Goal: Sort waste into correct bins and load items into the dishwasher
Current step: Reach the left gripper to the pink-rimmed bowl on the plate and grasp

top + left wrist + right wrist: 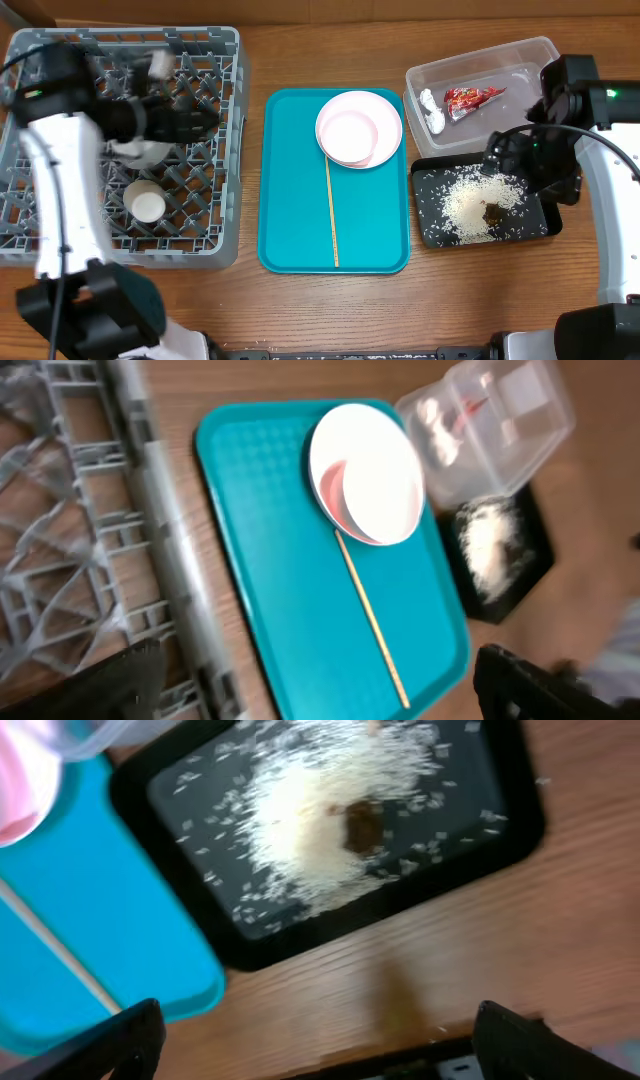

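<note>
Hovering over the grey dish rack (pixel 232 160) by the left edge of the worktop, our left gripper (pixel 318 660) has its fingers spread wide with nothing between them. Inside the rack we see a small white cup (pixel 147 205) toward the near side. A pale bowl (pixel 138 152) lies just beyond it, partly hidden under the arm.

In the middle of the worktop, the teal tray (pixel 290 180) carries a round white plate (pixel 388 120) at its far right corner. A pale pinkish bowl (pixel 345 135) rests on the plate. A thin wooden stick (pixel 331 215) runs from the plate's rim toward the near edge.

At the far right corner, the clear tub (pixel 520 55) holds a red-and-white snack wrapper (pixel 472 98) and a crumpled white tissue (pixel 432 112). Just beside it on the near side, the black tray (pixel 420 230) holds a heap of white rice (pixel 465 200) with a brown food scrap (pixel 492 210) on it. Our right gripper (pixel 320 1010) hangs over this tray's far right corner, fingers wide apart and empty.
</note>
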{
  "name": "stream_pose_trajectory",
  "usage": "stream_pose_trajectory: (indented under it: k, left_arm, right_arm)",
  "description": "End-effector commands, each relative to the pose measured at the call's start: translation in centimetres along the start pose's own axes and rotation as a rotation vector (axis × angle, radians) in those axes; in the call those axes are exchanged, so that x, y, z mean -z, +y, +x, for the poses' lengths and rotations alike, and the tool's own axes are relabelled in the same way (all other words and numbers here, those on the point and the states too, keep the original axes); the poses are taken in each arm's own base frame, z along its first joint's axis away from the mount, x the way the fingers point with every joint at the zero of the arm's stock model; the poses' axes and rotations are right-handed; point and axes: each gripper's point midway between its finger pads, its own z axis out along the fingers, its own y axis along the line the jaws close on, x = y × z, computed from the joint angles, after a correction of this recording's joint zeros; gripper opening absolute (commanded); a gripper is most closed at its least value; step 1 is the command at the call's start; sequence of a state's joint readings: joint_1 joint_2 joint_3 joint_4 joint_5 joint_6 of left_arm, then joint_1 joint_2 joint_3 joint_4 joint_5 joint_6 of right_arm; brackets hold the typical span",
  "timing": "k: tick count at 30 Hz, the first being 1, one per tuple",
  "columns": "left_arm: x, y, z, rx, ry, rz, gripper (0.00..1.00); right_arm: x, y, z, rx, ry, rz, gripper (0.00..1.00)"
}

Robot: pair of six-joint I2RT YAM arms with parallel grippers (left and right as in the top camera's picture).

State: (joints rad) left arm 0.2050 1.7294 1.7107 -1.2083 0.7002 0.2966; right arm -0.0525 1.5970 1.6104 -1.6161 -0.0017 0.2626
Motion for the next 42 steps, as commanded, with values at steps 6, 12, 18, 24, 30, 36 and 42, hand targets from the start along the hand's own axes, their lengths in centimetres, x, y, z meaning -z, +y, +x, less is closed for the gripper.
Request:
stream_pose_trajectory:
  k: [6, 12, 18, 24, 30, 36, 42]
  left_arm:
    - [-8.4, -7.3, -1.4, -0.211, 0.075, -0.234, 1.00]
    - [-15.7, -13.0, -1.9, -0.407, 0.052, -0.210, 1.00]
    - [-22.9, -14.5, 1.3, -0.466, 0.151, -0.166, 0.97]
    - [-28.2, -13.3, 6.2, -0.469, 0.311, -0.167, 0.82]
    - [-29.4, -12.3, 7.9, -0.460, 0.371, -0.184, 0.43]
    - [-28.1, -11.3, 6.6, -0.481, 0.340, -0.283, 0.04]
    - [-25.2, -13.0, 4.3, -0.492, 0.257, -0.285, 0.04]
  right_arm:
    - [1.1, -1.5, -1.1, -0.089, -0.079, 0.070, 1.00]
    - [1.1, -1.4, -1.1, -0.088, -0.080, 0.069, 1.00]
    - [1.1, -1.4, -1.1, -0.089, -0.080, 0.069, 1.00]
    - [1.1, -1.4, -1.1, -0.089, -0.081, 0.069, 1.00]
    - [1.1, -1.4, -1.1, -0.088, -0.080, 0.069, 1.00]
    - [1.1, -1.4, -1.1, -0.089, -0.080, 0.069, 1.00]
    - [1.1, -1.4, -1.1, -0.089, -0.080, 0.069, 1.00]
